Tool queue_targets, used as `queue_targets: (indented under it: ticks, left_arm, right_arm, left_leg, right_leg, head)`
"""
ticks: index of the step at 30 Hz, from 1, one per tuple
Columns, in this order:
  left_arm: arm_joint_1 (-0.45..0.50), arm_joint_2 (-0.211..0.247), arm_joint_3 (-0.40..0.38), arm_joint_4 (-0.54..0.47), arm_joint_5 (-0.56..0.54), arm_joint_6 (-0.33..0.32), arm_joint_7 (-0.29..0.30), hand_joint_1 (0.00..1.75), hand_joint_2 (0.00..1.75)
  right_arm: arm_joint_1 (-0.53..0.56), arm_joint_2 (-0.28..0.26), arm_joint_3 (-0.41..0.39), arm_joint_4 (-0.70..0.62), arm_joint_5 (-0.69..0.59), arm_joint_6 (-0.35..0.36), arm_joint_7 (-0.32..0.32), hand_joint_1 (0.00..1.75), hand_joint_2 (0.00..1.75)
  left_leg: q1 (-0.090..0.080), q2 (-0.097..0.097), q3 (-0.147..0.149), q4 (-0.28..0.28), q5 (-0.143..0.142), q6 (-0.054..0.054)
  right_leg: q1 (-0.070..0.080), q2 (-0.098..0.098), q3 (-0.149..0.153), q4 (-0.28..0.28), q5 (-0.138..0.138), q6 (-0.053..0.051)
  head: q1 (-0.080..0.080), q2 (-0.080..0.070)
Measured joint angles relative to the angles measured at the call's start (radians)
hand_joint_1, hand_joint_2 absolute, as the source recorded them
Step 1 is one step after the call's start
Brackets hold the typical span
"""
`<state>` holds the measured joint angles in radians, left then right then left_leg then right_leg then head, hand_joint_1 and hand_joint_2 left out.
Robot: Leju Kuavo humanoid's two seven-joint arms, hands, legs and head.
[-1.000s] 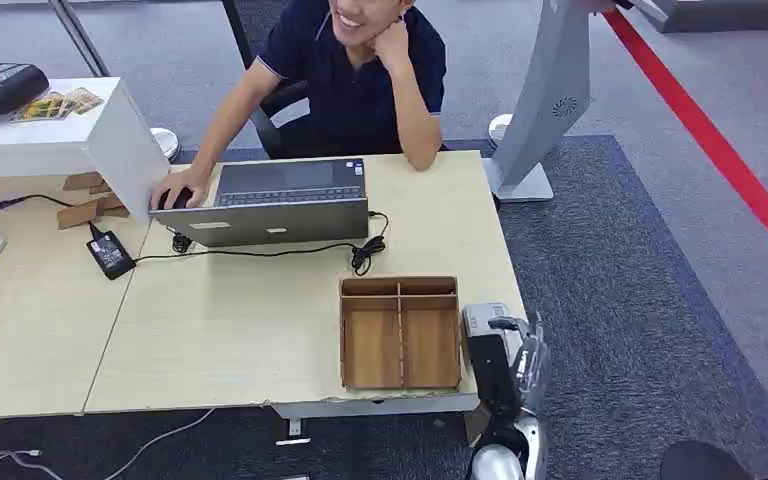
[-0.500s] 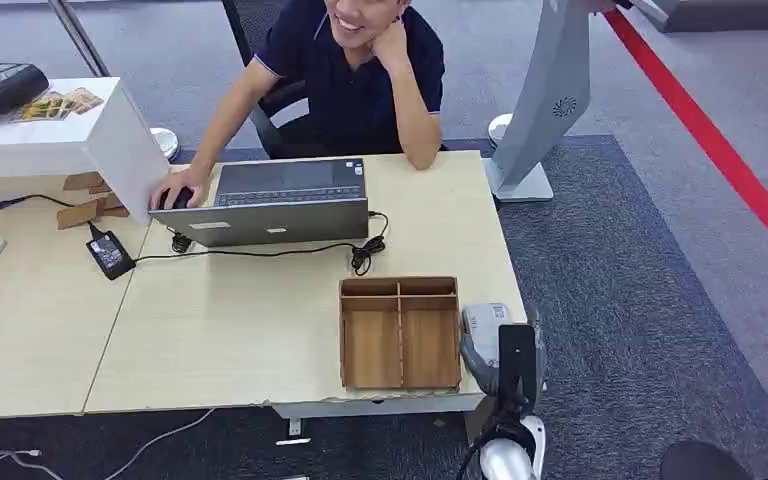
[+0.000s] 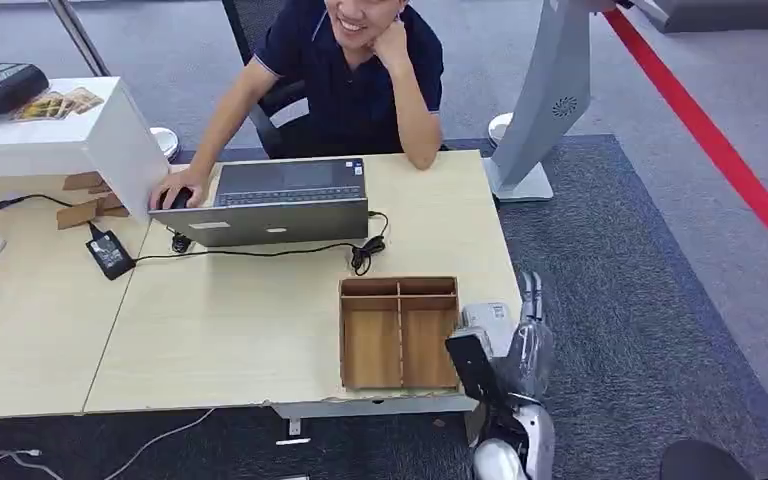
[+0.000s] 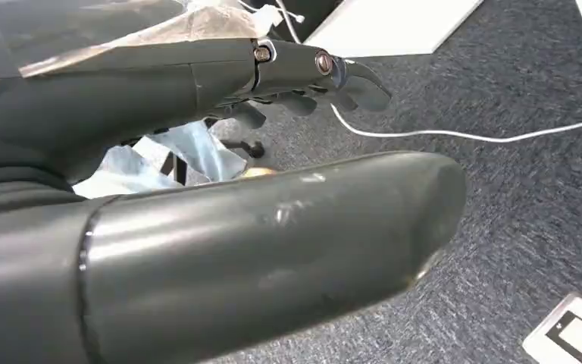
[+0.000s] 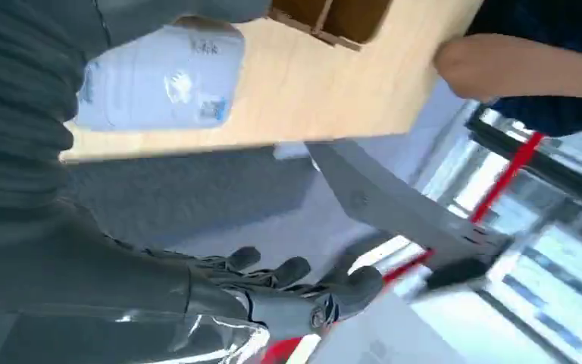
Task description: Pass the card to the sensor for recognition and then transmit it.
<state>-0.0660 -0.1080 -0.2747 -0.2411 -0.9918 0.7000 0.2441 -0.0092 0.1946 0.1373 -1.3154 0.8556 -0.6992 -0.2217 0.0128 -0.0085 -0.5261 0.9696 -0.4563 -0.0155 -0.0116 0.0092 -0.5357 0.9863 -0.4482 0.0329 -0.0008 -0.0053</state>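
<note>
Right hand (image 3: 522, 338) is up at the table (image 3: 230, 330) edge, just right of the wooden divider box (image 3: 400, 335), fingers (image 3: 531, 296) pointing up and away from the robot. In the right wrist view the right hand (image 5: 121, 250) has its fingers (image 5: 295, 271) spread and loosely stretched, with nothing in them, so it is open and empty.

A white flat printed piece (image 3: 487, 318) lies on the table touching the box's right side, between the box and the right hand. The right wrist view shows it (image 5: 159, 76) flat on the wood beside the box corner, with blue marks on it. Cannot tell if this is the card or the sensor. The hand is near it, contact not clear.

Left hand (image 4: 121, 98) hangs over grey carpet (image 4: 530, 189), thumb (image 4: 273, 250) and fingers (image 4: 333, 68) straight and apart, holding nothing. A white cable (image 4: 455, 136) runs across the carpet beyond it.

Beyond the box sits an open laptop (image 3: 285, 200), and a black cable bundle (image 3: 363, 255) lies between the two. A person (image 3: 360, 70) sits behind the laptop, one hand (image 3: 172, 190) at its left side. Black power brick (image 3: 110, 253) well left of the box. Grey stand (image 3: 550, 100) on the floor, beyond and right of the box. Red floor line (image 3: 720, 150) farther right.
</note>
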Motion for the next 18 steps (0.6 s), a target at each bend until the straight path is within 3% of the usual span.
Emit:
queue_targets:
  ticks: [3,5,7,10,18]
  left_arm:
    - [0.0,-0.002,0.0,0.0,-0.004,0.0,-0.002,0.0,0.0]
    - [0.001,-0.003,0.0,0.0,-0.008,0.0,-0.004,0.0,0.0]
    - [0.001,-0.003,0.0,0.0,-0.01,0.0,-0.005,0.0,0.0]
    - [0.001,-0.003,0.0,0.0,-0.01,0.0,-0.004,0.0,0.0]
    - [0.001,-0.005,0.016,0.0,-0.019,0.0,0.008,0.0,0.0]
  right_arm:
    - [0.003,0.023,-0.042,-0.028,0.2,0.0,-0.023,0.0,1.75]
    - [0.008,0.025,-0.063,-0.053,0.324,-0.001,0.023,0.0,1.75]
    - [0.012,0.021,-0.072,-0.076,0.362,-0.001,0.068,0.0,1.75]
    - [0.017,0.02,-0.079,-0.089,0.284,-0.001,0.083,0.0,1.75]
    - [0.016,0.039,-0.082,-0.063,-0.041,0.0,0.041,0.0,1.75]
  left_leg:
    - [0.0,0.0,0.0,0.0,0.0,0.0]
    - [0.0,0.0,0.0,0.0,0.0,0.0]
    - [0.0,0.0,0.0,0.0,0.0,0.0]
    - [0.0,0.0,0.0,0.0,0.0,0.0]
    - [0.0,0.0,0.0,0.0,0.0,0.0]
  right_leg:
    - [0.0,0.0,0.0,0.0,0.0,0.0]
    - [0.0,0.0,0.0,0.0,0.0,0.0]
    - [0.0,0.0,0.0,0.0,0.0,0.0]
    - [0.0,0.0,0.0,0.0,0.0,0.0]
    - [0.0,0.0,0.0,0.0,0.0,0.0]
  head:
    - [0.0,0.0]
    - [0.0,0.0]
    - [0.0,0.0]
    - [0.0,0.0]
    - [0.0,0.0]
